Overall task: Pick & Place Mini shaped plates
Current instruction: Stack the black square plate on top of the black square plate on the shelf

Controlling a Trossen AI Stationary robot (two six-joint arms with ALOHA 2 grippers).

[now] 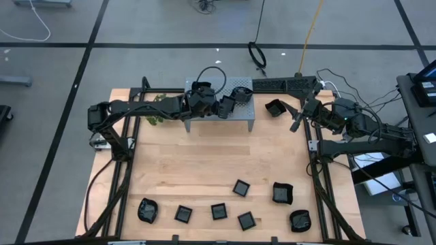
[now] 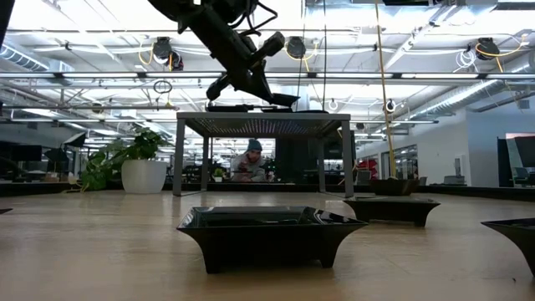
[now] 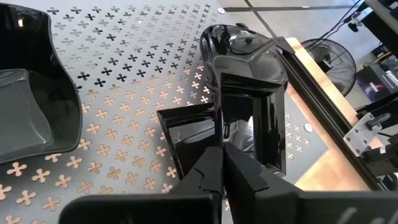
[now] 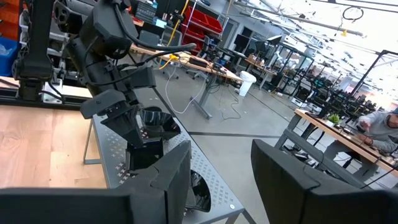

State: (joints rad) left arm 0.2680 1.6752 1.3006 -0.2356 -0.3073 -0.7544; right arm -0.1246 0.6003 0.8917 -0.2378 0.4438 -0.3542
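left gripper point(image 3: 222, 163) — clenched on a square plate point(image 3: 249, 124), tilted on edge over the metal stand point(image 3: 124, 74) | right gripper point(image 4: 217, 180) — released, waiting near the table's right edge

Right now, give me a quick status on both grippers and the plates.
Left gripper shut on a mini plate over the perforated stand. Right gripper open, waiting at the table's right edge. Nothing blocking.

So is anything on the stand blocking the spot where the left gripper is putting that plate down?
The left gripper, shut on a square plate, holds it over the perforated stand. A rounded plate sits just beyond it; nothing visible lies beneath.
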